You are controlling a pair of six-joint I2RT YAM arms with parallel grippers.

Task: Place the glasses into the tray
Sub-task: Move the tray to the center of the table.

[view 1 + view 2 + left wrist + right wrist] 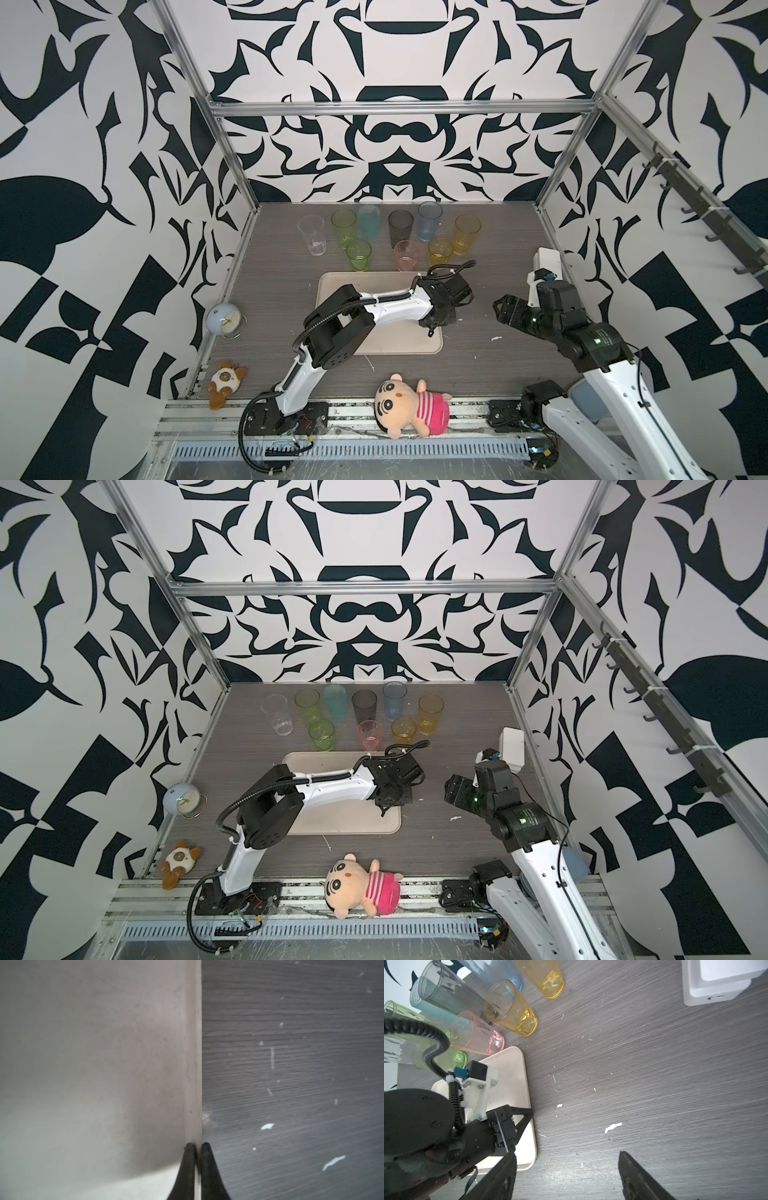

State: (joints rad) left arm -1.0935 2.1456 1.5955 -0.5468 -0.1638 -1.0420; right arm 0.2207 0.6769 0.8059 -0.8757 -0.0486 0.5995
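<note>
1. Nearest the lens, a plush doll (411, 409) in a pink striped shirt lies on the front rail (353, 409), at the near edge of the grey table (490, 374).
2. The tray (374, 280) lies flat in the middle of the table, partly under the left arm.
3. The glasses (401, 226), nine in all, stand upright on the table in two rows behind the far edge of the tray. The short pink glass (406, 255) is just beside that edge.
4. The left gripper (197, 1145) is at the right rim of the tray. In the left wrist view its two fingers are pressed together with the rim between them, one on the tray side and one on the table side.
5. The right gripper (566, 1152) hangs over bare table to the right of the tray, well apart from the glasses. Its jaws stand wide and hold nothing.
6. A white box (548, 264) stands near the right wall. A blue clock (224, 320) and a small toy animal (224, 382) are at the left edge.
</note>
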